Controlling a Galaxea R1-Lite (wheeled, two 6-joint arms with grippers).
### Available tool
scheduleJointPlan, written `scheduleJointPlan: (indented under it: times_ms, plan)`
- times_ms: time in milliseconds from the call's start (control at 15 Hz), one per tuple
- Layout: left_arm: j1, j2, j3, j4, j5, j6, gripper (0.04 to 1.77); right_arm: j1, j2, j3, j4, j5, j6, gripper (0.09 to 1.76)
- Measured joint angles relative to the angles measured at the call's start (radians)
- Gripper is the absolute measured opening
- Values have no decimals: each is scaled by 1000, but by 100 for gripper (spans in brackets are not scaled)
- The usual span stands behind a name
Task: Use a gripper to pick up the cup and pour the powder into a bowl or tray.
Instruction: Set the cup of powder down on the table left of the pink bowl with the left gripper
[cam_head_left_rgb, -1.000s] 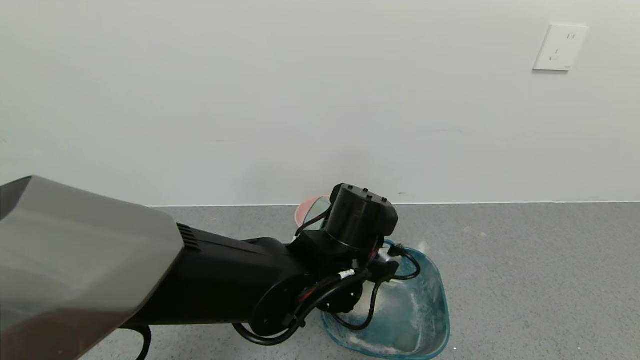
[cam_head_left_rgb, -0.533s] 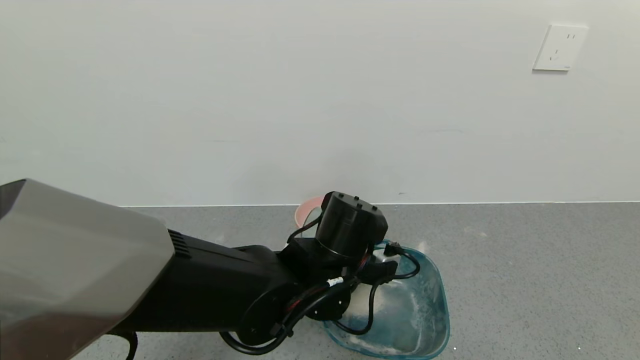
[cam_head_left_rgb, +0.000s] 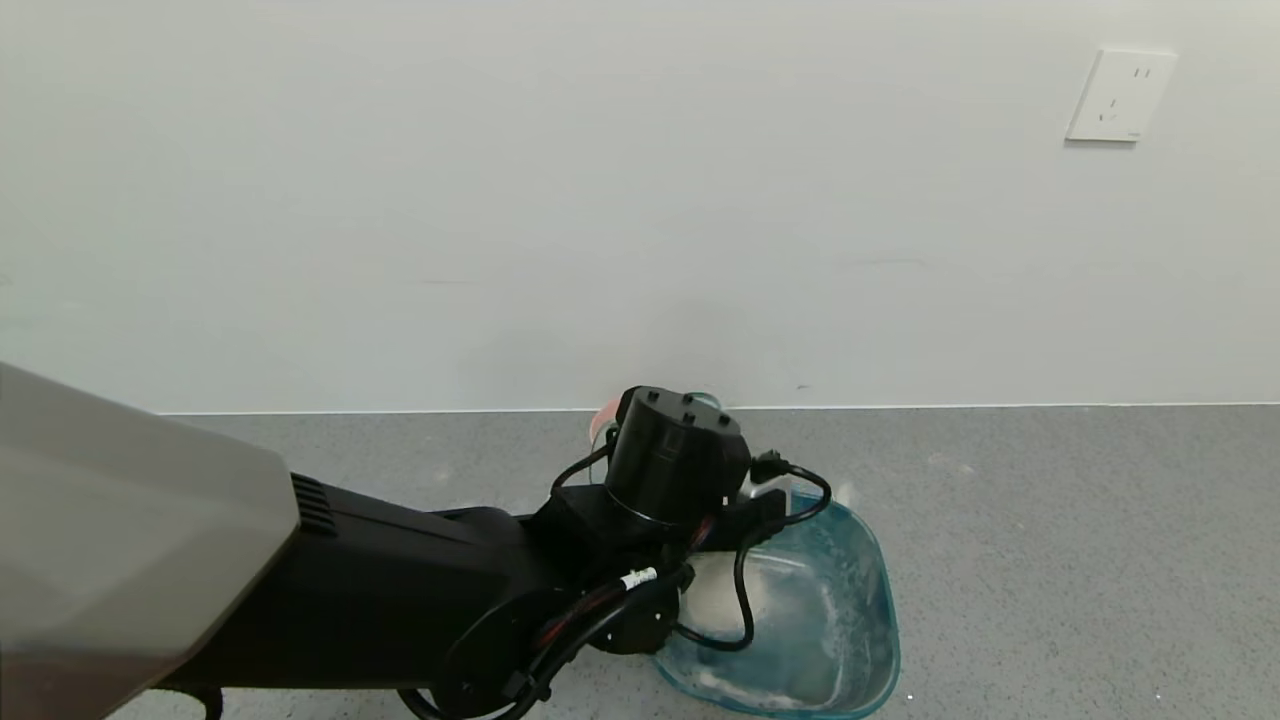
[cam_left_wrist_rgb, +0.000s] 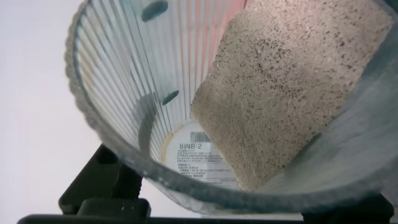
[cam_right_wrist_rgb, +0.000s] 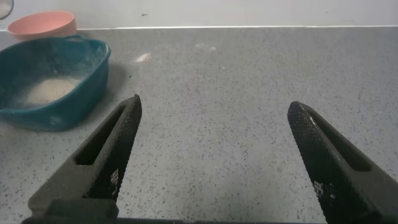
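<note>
My left gripper is shut on the cup, a clear ribbed glass that fills the left wrist view. Its base label shows through the open mouth, and a heap of pale powder shows inside. One black finger presses its outer wall. In the head view the black wrist hides most of the cup at the far left rim of the teal basin. More pale powder lies heaped in the basin, and the heap of powder also shows in the right wrist view. My right gripper is open above bare counter.
A pink bowl stands behind the basin by the wall, its rim just showing past the left wrist. Black cables loop over the basin. Grey speckled counter spreads to the right. A wall socket sits high on the right.
The left arm has drawn back to the left with the cup, its wrist shifting left and slightly lower. More of the basin's powder now shows.
</note>
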Motion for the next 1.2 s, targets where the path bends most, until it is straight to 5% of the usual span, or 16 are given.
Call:
scheduleJointPlan:
  times_ms: [800,1200]
  plan:
    - [66,-108,84,-9,-3,-553,132,0,0,0,0,0,0,171]
    - [145,-228,104,-9,-207,-774,132,0,0,0,0,0,0,171]
